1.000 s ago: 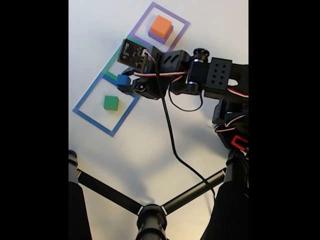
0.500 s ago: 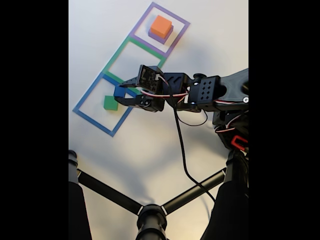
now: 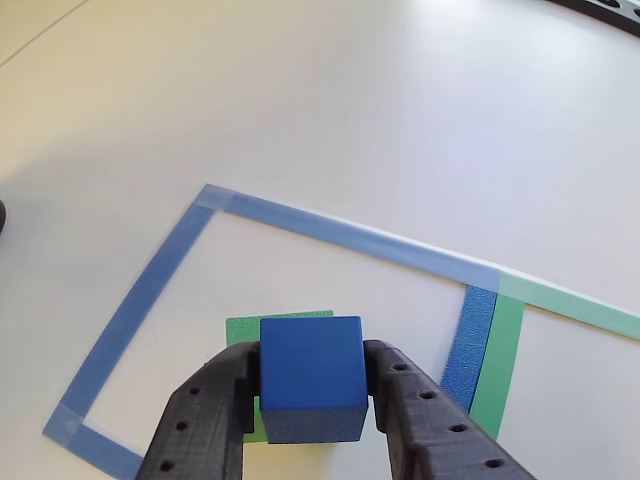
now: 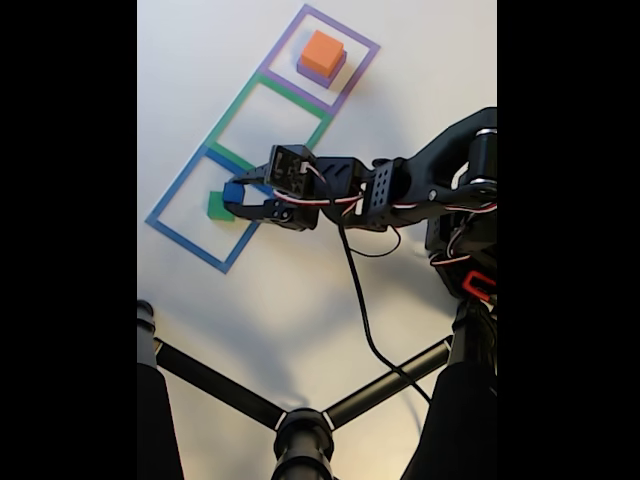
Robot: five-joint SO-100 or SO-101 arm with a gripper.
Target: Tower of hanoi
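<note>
The claw (image 3: 312,400) is clamped on the blue cube (image 3: 312,375). The cube sits between its fingers, over the green cube (image 4: 217,207), inside the blue tape square (image 4: 176,190).

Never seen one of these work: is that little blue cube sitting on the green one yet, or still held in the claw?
Held. The gripper fingers clamp the blue cube on both sides above the green cube; whether the two touch, cannot tell.

A white table (image 4: 300,290) carries three tape squares in a diagonal row in the fixed view: blue square (image 4: 172,195) lowest left, green square (image 4: 232,108) in the middle, purple square (image 4: 364,42) upper right. Neighbours share touching edges. A black tripod (image 4: 300,425) stands at the bottom
</note>
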